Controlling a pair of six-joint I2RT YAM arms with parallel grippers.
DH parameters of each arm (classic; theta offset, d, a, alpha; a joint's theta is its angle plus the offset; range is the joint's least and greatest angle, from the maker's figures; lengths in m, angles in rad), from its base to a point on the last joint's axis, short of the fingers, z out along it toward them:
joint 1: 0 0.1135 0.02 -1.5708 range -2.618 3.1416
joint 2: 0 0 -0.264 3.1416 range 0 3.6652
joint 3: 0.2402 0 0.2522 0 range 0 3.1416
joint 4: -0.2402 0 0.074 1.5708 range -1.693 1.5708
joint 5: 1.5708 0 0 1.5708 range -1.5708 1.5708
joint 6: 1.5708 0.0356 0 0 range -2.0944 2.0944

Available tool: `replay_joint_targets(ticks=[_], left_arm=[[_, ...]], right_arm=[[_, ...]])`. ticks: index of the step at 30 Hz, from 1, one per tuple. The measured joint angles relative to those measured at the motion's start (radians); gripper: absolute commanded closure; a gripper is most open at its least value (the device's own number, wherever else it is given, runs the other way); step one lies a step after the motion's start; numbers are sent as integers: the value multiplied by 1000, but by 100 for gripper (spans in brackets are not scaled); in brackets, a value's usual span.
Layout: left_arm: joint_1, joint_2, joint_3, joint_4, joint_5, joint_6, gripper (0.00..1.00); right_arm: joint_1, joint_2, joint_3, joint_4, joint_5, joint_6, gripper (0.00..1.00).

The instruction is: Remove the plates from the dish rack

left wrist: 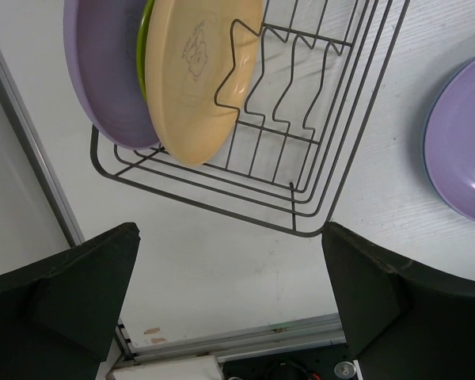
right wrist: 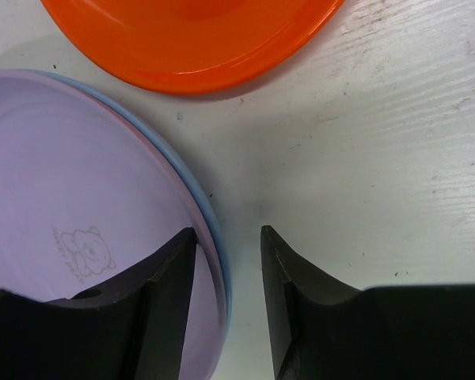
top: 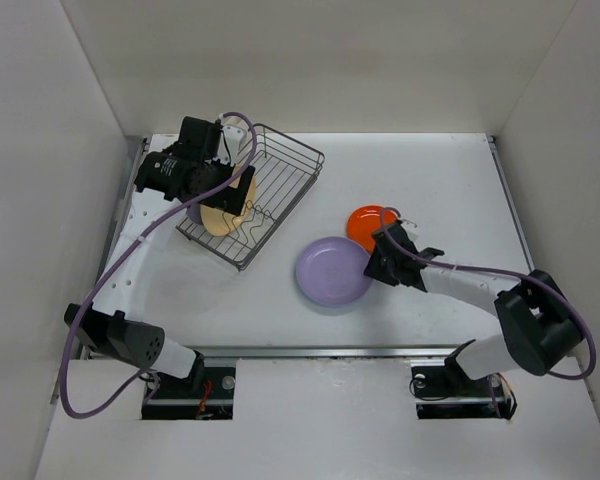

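Right wrist: right gripper [right wrist: 228, 237], jaws ajar, astride rim of lavender plate [right wrist: 79, 214].

ok so the dish rack [top: 285, 175] sits at the far left of the table [top: 440, 190], turned at an angle; three plates stand on edge in its near-left end, packed together: outer plate [left wrist: 103, 71], middle plate [left wrist: 145, 47] squeezed in between, inner plate [left wrist: 194, 87] right by the wire divider [left wrist: 249, 87]; left gripper [left wrist: 229, 229] hangs over that end; right of the rack, mid-table, the top plate [top: 330, 272] lies flat on a bottom plate [right wrist: 210, 210]; the lone plate [top: 365, 222] lies just behind-right of them, not touching; right gripper [right wrist: 228, 229] straddles the stack's right rim, one finger over the top plate, the other over bare table
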State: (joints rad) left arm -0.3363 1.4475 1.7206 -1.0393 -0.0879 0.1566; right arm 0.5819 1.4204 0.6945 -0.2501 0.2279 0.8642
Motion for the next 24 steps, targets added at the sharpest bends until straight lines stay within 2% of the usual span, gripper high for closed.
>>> replay_joint_targets(ticks=[6,8,9,13,16,21,24], left_arm=[[0,-5,-1,0,0,5,0],[0,-7,-8,0,1,11,0],[0,-7,-12,0,2,16,0],[0,19,-15,-3,-1,42,7],[0,64,-22,12,-40,61,12],[-2,180,-26,65,-154,87,12],[-2,250,-16,97,-216,103,22]], right_arm=[[19,40,19,4,15,1,56],[27,45,19,3,23,3,53],[31,44,19,-1,30,4,47],[38,15,21,-25,54,5,36],[40,-39,23,-44,75,3,35],[42,-135,39,-80,100,-2,32],[43,-174,61,-103,109,-11,31]])
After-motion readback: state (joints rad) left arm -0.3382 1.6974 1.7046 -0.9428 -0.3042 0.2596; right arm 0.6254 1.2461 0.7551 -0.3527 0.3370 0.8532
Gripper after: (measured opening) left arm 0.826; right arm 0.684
